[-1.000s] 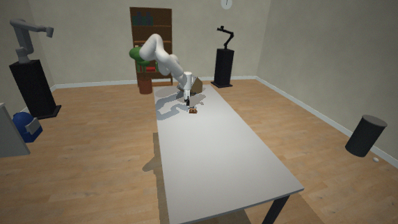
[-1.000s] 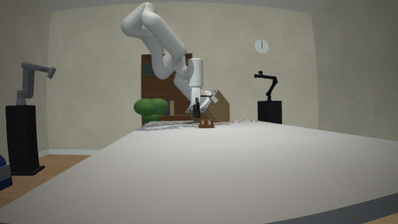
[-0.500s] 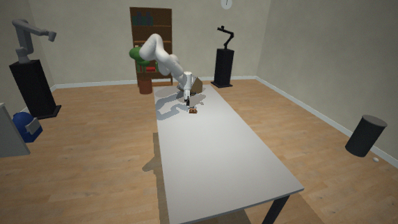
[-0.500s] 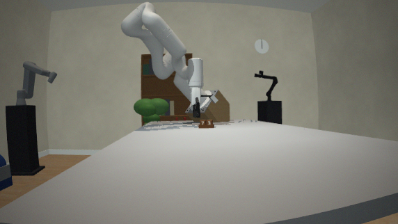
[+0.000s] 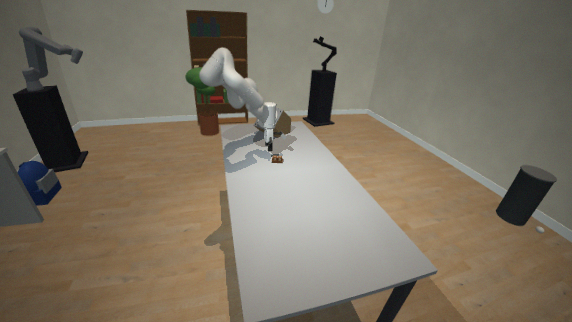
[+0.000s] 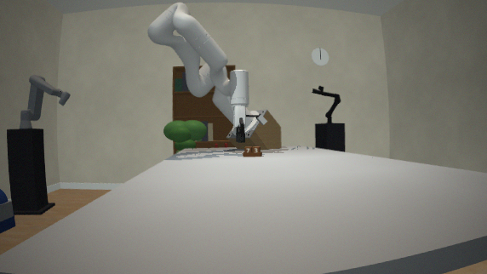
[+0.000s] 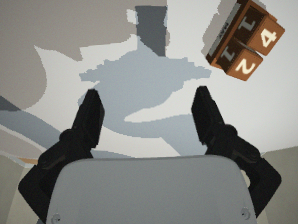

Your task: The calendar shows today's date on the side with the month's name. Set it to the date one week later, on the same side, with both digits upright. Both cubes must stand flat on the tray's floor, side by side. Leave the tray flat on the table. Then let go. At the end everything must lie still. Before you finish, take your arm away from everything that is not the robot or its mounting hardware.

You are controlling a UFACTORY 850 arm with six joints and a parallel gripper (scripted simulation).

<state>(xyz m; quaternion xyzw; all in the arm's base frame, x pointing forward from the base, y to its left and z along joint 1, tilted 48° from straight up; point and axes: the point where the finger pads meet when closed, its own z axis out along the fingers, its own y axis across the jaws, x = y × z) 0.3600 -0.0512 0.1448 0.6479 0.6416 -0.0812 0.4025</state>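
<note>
The calendar [image 7: 245, 40] is a small brown tray with two brown cubes standing side by side in it, on the white table. In the wrist view it lies at the upper right; the cubes' top faces show 2 and 4, and the side faces toward me show 1 and 1. It also shows in the top view [image 5: 277, 159]. In the exterior view [image 6: 252, 151] its facing side reads 7 and 3. My gripper [image 7: 147, 98] [image 6: 241, 135] is open and empty, hovering above the table to the left of the calendar and apart from it.
The table [image 5: 300, 210] is long and white, and the calendar sits near its far end. A brown box [image 6: 266, 132] stands just behind the calendar at the table's far edge. A bookshelf, a green plant and other robot arms on black pedestals stand off the table.
</note>
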